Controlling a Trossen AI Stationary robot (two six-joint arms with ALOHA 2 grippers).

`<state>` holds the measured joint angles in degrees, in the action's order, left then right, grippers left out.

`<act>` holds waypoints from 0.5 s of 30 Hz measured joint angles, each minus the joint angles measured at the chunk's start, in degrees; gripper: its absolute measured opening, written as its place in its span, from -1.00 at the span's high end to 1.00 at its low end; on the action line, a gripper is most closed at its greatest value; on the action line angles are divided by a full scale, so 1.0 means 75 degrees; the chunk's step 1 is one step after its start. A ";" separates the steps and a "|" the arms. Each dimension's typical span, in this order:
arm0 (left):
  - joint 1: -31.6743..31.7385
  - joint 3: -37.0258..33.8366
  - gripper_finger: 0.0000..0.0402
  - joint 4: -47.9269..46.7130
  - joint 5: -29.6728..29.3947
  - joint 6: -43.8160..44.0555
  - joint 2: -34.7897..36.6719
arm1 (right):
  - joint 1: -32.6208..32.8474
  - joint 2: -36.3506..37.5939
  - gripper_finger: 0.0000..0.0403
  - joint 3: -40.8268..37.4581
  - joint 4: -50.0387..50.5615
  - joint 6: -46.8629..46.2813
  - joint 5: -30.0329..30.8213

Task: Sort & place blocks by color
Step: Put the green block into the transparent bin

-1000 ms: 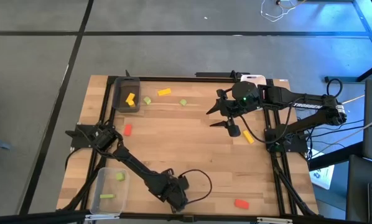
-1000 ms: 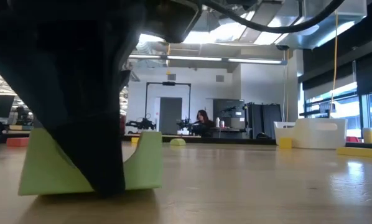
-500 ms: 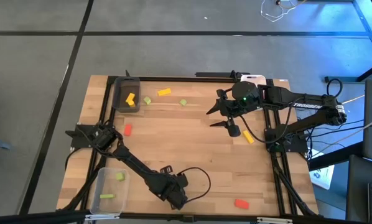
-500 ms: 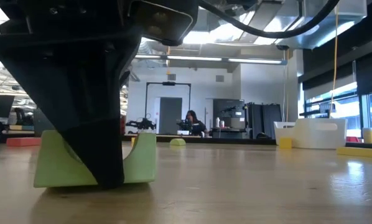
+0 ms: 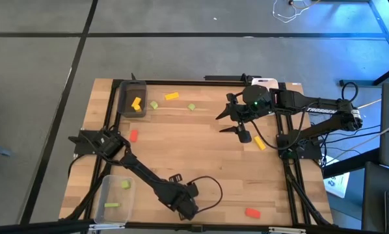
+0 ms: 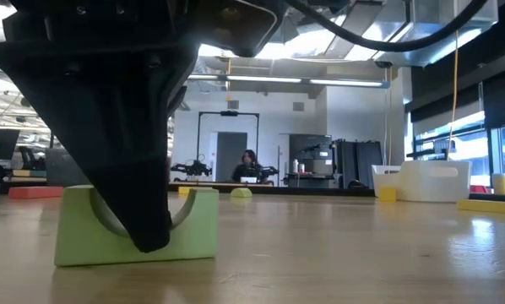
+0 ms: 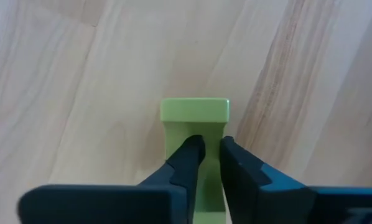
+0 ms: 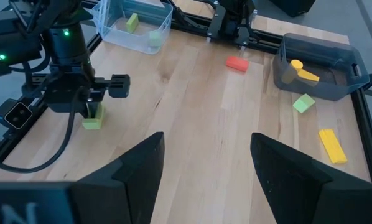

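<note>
A light green block (image 7: 195, 111) with a curved hollow in its top rests on its flat underside near the table's near edge, also seen in the low view (image 6: 198, 232). My left gripper (image 7: 212, 144) points down onto its middle, closing but not gripping it. My right gripper (image 8: 208, 174) hangs open above the far right of the table (image 5: 222, 123), holding nothing. Loose red blocks (image 5: 134, 135), (image 5: 252, 212), yellow blocks (image 5: 172, 96), (image 5: 259, 143) and green blocks (image 5: 154, 104), (image 5: 192, 106) lie on the table. My left gripper comes from above, pointing steeply down, onto the block's middle, at its hollow (image 7: 212, 134). The two fingers (image 7: 189, 155) stand almost together across the block, with a thin strip of green between them. What they close over shows between and around the fingers. The block's underside (image 6: 193, 257) stays on the table.
A dark grey tray (image 5: 124, 107) at the far left holds yellow blocks. A clear tray (image 5: 105, 188) at the near left holds green blocks. A white tray (image 5: 265, 82) stands at the far right under my right arm. A cable (image 5: 211, 192) loops beside my left gripper.
The green block has shifted on the table under my left gripper: a second ago it was nearer to the low view, now it sits a little farther off. It has not left the table.
</note>
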<state>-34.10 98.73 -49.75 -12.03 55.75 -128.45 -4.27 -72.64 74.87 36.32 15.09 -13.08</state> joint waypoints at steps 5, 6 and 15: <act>0.0005 0.0218 0.94 -0.0306 0.0121 -0.0286 -0.0031 | 0.0000 0.0000 -0.19 0.0000 0.0000 -0.0002 0.0000; 0.0011 0.0226 0.97 -0.0305 0.0177 -0.0294 -0.0031 | 0.0000 0.0000 -0.19 0.0000 0.0000 -0.0001 0.0000; 0.0069 0.0291 0.96 -0.0297 0.0559 -0.0109 -0.0022 | 0.0000 0.0000 -0.19 0.0000 0.0000 0.0015 0.0000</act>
<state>-33.58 100.91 -51.97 -7.84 54.94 -128.62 -4.27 -72.64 74.87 36.33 15.20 -13.08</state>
